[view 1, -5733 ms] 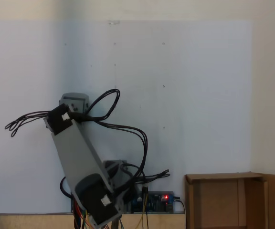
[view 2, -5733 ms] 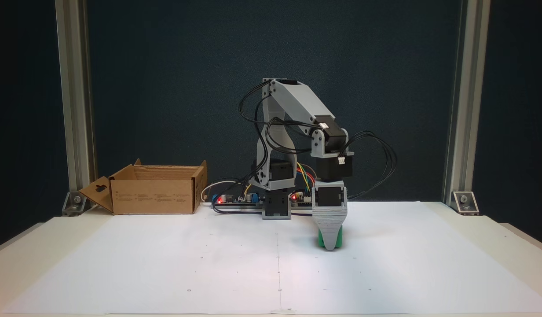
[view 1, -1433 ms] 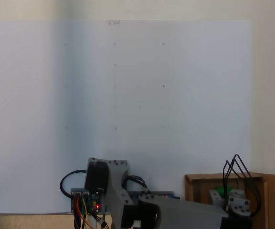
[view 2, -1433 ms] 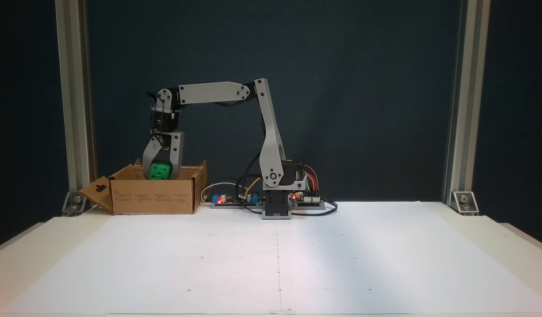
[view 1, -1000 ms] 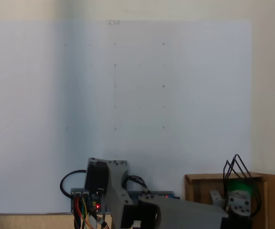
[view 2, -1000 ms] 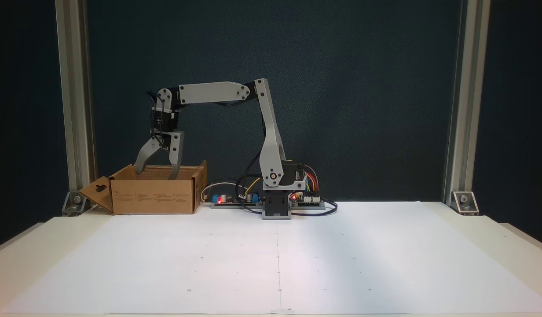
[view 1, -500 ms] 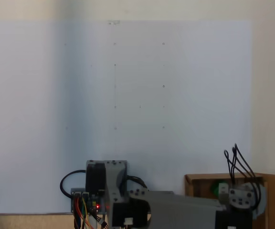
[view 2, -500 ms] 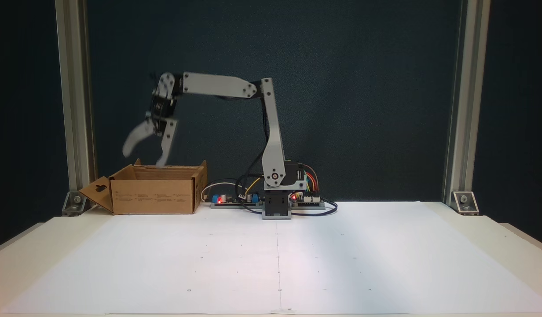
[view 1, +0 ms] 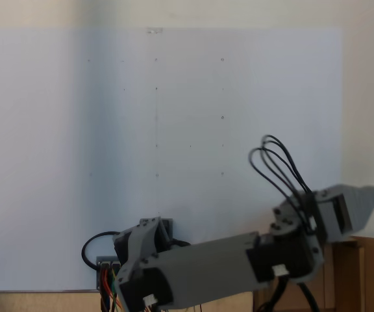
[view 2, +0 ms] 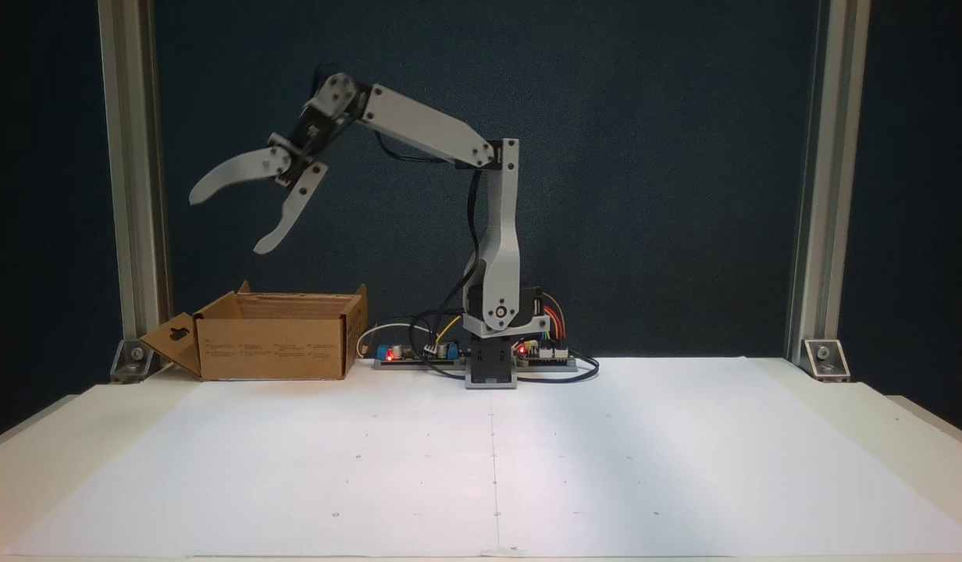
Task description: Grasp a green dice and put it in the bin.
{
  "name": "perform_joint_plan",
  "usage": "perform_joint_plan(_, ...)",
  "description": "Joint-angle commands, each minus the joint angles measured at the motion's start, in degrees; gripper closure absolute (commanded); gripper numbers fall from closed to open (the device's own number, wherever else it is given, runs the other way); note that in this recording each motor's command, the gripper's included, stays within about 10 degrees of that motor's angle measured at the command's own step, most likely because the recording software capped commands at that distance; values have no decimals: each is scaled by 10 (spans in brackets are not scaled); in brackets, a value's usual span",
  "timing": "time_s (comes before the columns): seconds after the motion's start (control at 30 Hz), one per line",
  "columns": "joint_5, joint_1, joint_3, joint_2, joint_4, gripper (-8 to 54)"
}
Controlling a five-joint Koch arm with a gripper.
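My grey fingers (view 2: 227, 222) hang spread wide and empty above the brown cardboard bin (view 2: 274, 336) — I can't see the small green dice, presumably inside — and swinging low from here could clip a raised flap and shove the box.

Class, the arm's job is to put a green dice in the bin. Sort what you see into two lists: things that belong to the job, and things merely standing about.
Belongs to the job:
- gripper, jaws apart, raised above the box
- cardboard box, the bin

Merely standing about:
- circuit boards beside the arm's base
- metal posts
- white paper sheet on the table
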Motion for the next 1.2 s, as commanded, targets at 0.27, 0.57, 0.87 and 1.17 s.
perform_joint_plan(0.27,46,-241,-30,149,-98,21)
perform_joint_plan(0.57,54,-462,-29,162,-149,23)
perform_joint_plan(0.87,52,-574,122,206,-204,-1)
perform_joint_plan(1.17,-9,-666,467,318,-342,0)
